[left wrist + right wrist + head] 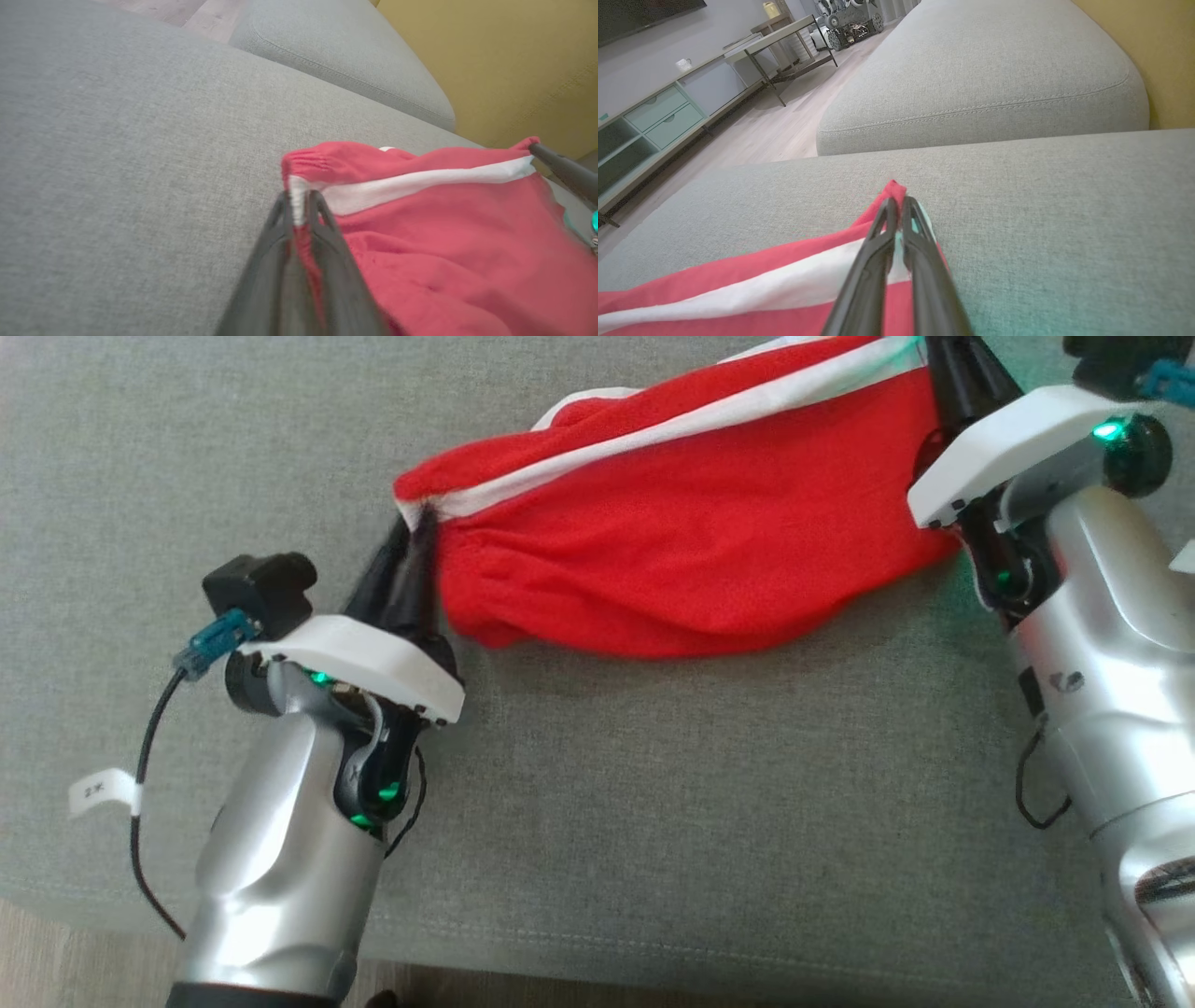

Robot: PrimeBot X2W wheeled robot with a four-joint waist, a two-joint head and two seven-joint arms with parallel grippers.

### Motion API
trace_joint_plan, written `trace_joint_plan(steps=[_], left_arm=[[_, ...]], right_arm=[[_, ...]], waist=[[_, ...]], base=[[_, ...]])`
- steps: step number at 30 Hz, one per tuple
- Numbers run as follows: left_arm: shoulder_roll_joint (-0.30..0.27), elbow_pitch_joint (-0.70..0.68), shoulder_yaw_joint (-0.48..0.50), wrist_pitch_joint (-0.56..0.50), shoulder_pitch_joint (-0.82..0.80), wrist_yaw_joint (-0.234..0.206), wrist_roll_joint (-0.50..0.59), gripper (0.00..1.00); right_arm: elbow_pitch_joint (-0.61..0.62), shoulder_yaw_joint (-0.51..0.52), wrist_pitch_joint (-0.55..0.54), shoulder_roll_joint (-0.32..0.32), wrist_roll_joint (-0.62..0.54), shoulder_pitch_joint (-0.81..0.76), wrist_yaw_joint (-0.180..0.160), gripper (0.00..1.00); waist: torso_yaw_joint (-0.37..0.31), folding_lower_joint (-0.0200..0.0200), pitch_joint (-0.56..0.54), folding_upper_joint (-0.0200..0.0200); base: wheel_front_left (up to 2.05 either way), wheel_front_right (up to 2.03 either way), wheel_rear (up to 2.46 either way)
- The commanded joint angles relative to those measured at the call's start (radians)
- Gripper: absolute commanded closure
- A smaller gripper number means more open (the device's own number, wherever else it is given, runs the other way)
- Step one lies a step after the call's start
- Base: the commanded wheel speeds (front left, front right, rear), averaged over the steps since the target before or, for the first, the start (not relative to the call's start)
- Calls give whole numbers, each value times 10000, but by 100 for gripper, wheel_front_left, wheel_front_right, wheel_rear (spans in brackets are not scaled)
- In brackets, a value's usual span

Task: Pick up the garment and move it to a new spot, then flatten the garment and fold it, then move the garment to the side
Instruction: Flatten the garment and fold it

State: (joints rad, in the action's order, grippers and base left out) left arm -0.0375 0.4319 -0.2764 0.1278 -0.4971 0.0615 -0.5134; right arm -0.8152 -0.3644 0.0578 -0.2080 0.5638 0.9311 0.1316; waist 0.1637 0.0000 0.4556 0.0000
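Observation:
The garment (681,541) is red with a white stripe and a gathered hem, and it is stretched across the grey sofa cushion (653,821). My left gripper (415,527) pinches its left corner. In the left wrist view the white band sits between the dark fingertips of that gripper (297,205), with the garment (444,233) spreading to the right. My right gripper (934,359) holds the far right corner at the top of the head view. In the right wrist view a red tip of the garment (738,289) pokes out between the nearly closed fingers of that gripper (896,203).
A second grey cushion (980,70) lies beyond a gap, with a yellow backrest (514,60) beside it. Wooden floor (775,126) and a low cabinet (654,121) lie past the sofa. The cushion's front edge (653,971) runs along the bottom of the head view.

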Motion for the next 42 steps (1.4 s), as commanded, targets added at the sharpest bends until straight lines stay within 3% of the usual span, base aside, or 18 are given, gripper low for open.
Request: trace_joint_plan(steps=[1, 6, 11, 19, 26, 42], left_arm=[[-162, -210, 258, 159, -311, -11, -39, 0], [-151, 32, 154, 715, -218, -207, 79, 0], [-262, -247, 268, 1210, 173, -642, 597, 0], [-562, -2356, 953, 1335, 1278, -1488, 2078, 0], [-655, -3267, 1250, 1338, 2410, -1549, 2710, 0], [-670, -3091, 985, 1339, 3462, -1479, 3115, 0]], right_arm=[[222, -272, 237, 79, 129, 188, -9, 0], [308, -1096, 1281, -116, 505, 69, -9, 0], [858, -1478, 1937, -528, 98, -412, -9, 0], [2927, -79, 2035, -648, -1620, -2131, -9, 0], [4476, 1213, 1950, -192, -2750, -4236, -9, 0], [7355, 2450, 520, 903, -3868, -7622, -9, 0]], waist=[[-20, 0, 40, 0], [-129, 0, -24, 0], [-338, 0, -311, 0], [-854, 0, -789, 0], [-1185, 0, -1289, 0], [-1355, 0, -1850, 0]], base=[[0, 0, 0], [0, 0, 0], [0, 0, 0], [0, 0, 0], [0, 0, 0], [0, 0, 0]])
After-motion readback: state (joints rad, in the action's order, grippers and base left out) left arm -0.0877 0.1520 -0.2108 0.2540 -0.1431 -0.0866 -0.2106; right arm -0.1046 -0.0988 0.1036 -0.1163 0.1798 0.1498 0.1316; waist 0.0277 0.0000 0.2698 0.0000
